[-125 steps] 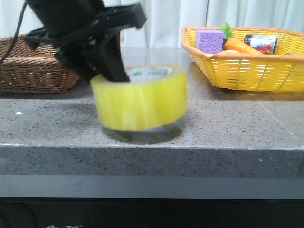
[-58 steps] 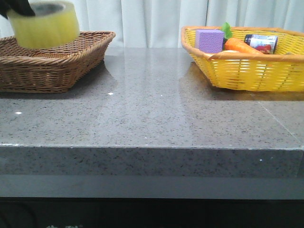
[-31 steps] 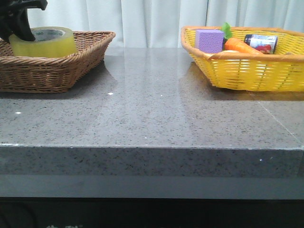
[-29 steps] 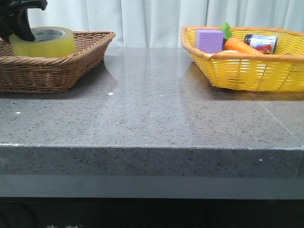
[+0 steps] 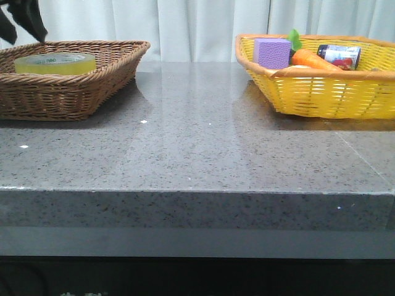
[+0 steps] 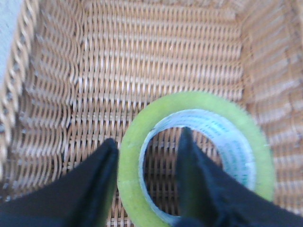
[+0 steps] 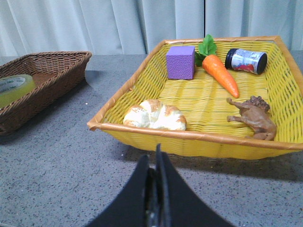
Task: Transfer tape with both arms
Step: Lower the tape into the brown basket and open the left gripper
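The tape [image 5: 55,63] lies flat inside the brown wicker basket [image 5: 105,73], its top just below the rim. The left gripper [image 6: 144,156] hangs above it, fingers spread, one over the core and one outside the roll. Right of that basket bare counter [image 5: 197,142] runs to the yellow basket [image 7: 189,137], before which the right gripper [image 7: 155,177] hovers, fingers pressed together.

yellow tape [image 5: 55,63], brown basket [image 5: 92,86], purple block [image 5: 271,53]
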